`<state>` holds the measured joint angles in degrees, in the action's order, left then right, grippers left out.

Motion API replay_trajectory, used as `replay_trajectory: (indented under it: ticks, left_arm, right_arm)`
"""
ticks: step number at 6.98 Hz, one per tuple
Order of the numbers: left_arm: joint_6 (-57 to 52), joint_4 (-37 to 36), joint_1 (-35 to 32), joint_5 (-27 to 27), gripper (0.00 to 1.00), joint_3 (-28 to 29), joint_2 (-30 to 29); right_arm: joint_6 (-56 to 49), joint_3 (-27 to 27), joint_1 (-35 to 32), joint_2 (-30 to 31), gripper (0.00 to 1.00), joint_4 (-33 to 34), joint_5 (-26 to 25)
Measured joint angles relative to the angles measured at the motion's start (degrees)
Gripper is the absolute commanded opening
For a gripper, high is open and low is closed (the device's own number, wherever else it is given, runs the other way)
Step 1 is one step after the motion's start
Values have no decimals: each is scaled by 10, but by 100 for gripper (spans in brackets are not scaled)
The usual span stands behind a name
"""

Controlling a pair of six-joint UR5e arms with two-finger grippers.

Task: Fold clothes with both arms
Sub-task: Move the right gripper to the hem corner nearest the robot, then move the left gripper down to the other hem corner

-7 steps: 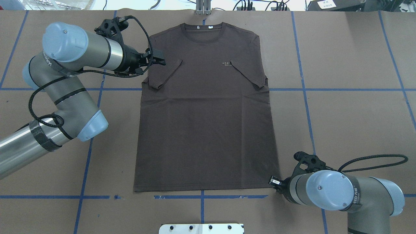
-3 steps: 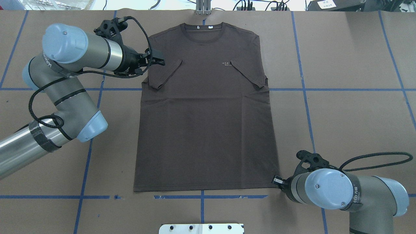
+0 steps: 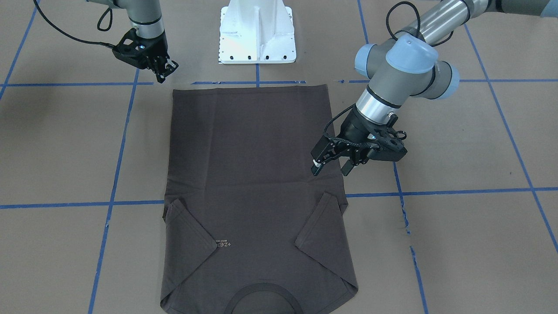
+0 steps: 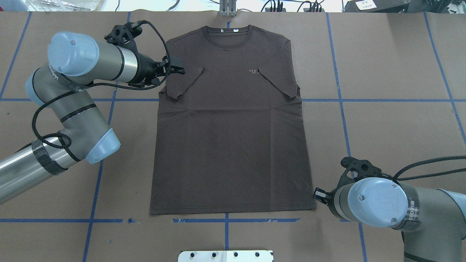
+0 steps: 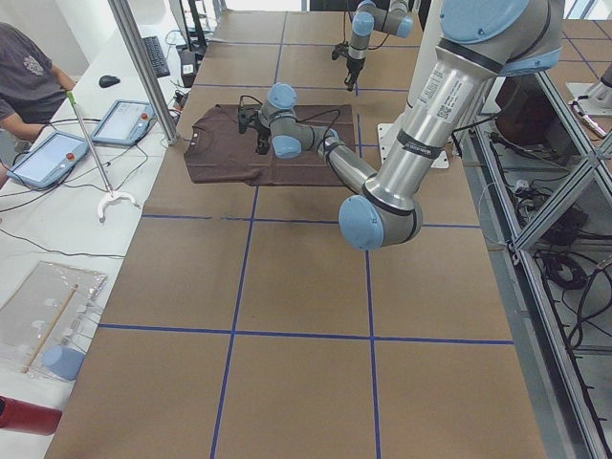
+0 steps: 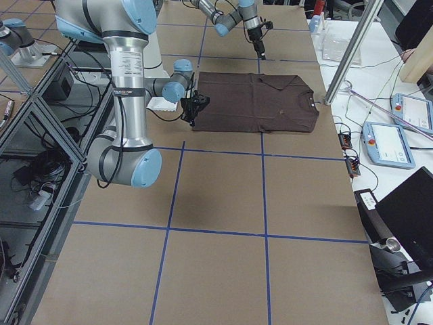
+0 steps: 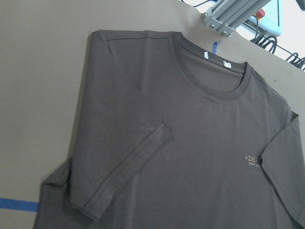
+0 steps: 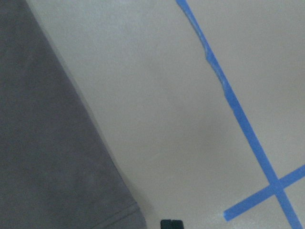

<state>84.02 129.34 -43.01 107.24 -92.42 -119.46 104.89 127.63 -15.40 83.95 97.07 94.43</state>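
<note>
The dark grey-brown T-shirt (image 4: 233, 145) lies flat and face up on the brown table, collar at the far edge, with both short sleeves folded inward onto the chest. My left gripper (image 4: 180, 66) hovers open beside the folded left sleeve (image 7: 124, 167), holding nothing; in the front-facing view its fingers (image 3: 314, 168) stand well apart over the shirt's edge (image 3: 253, 152). My right gripper (image 4: 316, 193) is just off the hem's right corner, apart from the cloth. Its fingertips (image 8: 170, 224) show pressed together over bare table beside the hem (image 8: 43, 143).
The white pedestal base (image 3: 257, 35) stands at the near table edge behind the hem. Blue tape lines (image 4: 338, 100) cross the brown table. A metal post (image 4: 227, 9) rises at the far edge by the collar. A person (image 5: 24, 76) sits at a side table with tablets.
My right gripper has drawn back to the right, away from the hem's corner. The left gripper has shifted only slightly near the sleeve. The shirt has not moved.
</note>
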Motion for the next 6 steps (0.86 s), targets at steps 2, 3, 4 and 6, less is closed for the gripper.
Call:
replay_trajectory:
  ticks: [2,3,4,6]
  left_arm:
    - [19,-3,31,-5,96,-85,77]
    - [45,-5,59,-15,97,-126,117]
    - [75,-11,92,-37,97,-158,148]
    - [112,-47,142,-68,97,-189,178]
  right_arm:
    - [-20,11,-29,-69,0,77,2]
    - [-21,11,-31,-88,37,95,3]
    - [-21,6,-31,-96,46,100,5]
    - [-2,-25,-27,-101,58,90,6]
